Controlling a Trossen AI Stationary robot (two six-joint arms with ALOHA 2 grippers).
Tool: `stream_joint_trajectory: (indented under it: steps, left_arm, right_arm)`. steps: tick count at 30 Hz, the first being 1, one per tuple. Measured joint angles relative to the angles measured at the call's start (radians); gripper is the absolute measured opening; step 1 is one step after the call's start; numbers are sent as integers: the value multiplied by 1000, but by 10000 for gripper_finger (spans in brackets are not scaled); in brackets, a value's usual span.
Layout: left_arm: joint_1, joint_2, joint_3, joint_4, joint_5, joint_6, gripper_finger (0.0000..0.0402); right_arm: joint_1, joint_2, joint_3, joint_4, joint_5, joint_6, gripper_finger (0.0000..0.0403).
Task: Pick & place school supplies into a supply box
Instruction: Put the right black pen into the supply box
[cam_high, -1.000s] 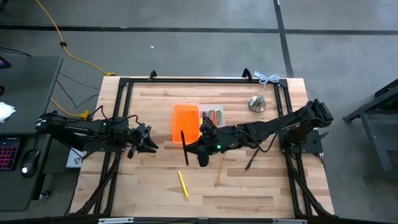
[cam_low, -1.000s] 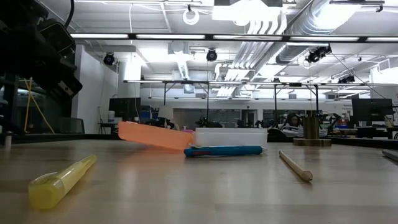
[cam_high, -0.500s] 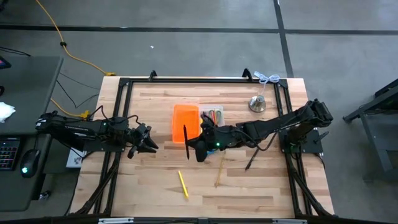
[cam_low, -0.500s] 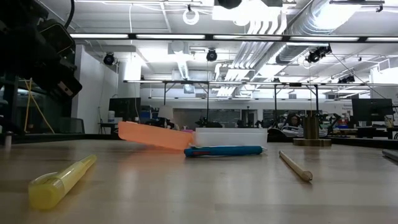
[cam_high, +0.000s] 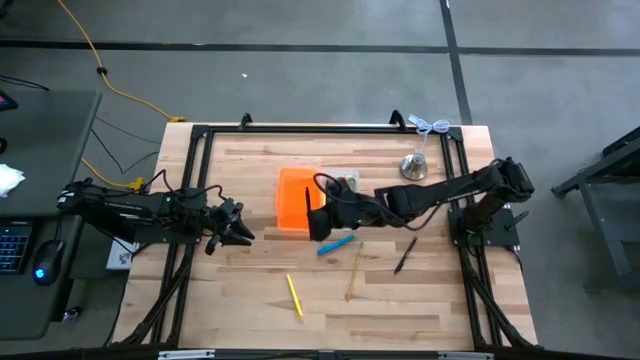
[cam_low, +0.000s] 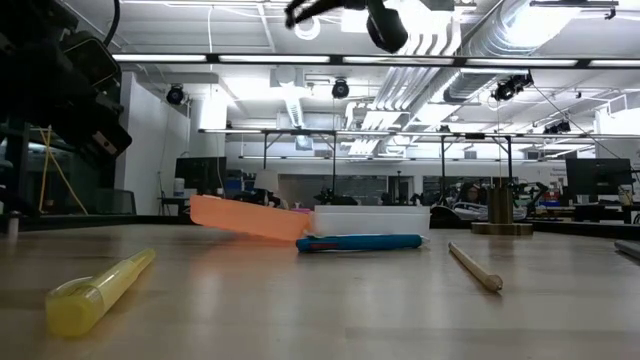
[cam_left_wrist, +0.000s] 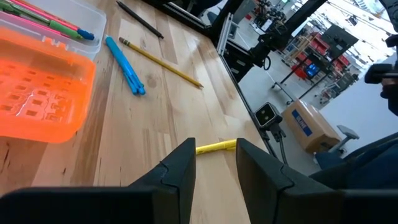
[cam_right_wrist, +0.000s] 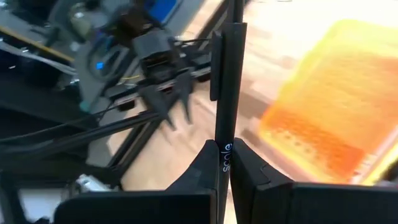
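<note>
The supply box lies open at mid-table, with its orange half (cam_high: 297, 198) on the left and its clear tray (cam_high: 343, 183) holding several pens. My right gripper (cam_high: 316, 219) hovers over the orange half's near right corner, shut on a black pen (cam_high: 309, 205). On the table lie a blue pen (cam_high: 336, 243), a pencil (cam_high: 354, 270), a yellow highlighter (cam_high: 295, 296) and another black pen (cam_high: 404, 255). My left gripper (cam_high: 243, 232) waits open over the table's left part, and the yellow highlighter (cam_left_wrist: 216, 147) shows beyond its fingers. My right gripper pinches the black pen's barrel at its printed lettering (cam_right_wrist: 225, 163) between the two fingers. The arm reaches in from the table's right side. The pen is lifted clear, and its long free part (cam_right_wrist: 227, 68) stretches past the fingertips beside the orange half (cam_right_wrist: 323, 118).
A silver bell-shaped object (cam_high: 413, 166) stands near the far right corner, beside a coiled light cord (cam_high: 430, 125). A black frame (cam_high: 300, 130) borders the table. Bare wood lies along the near edge and between the left gripper and the box.
My right gripper has carried the black pen toward the far edge, from above the blue pen to the near right corner of the orange half, staying shut on it. The blue pen, covered by the arm before, now shows on the table.
</note>
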Motion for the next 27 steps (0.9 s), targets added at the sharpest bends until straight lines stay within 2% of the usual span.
stream_joint_trajectory:
  steps: [15, 27]
  left_arm:
    - [0, 0, 0, 0, -9, -7, 145]
    - [0, 0, 0, 0, -34, -16, 145]
  right_arm:
    - [-140, 0, 0, -234, -14, 157, 0]
    - [-217, 0, 0, -361, -67, 185, 0]
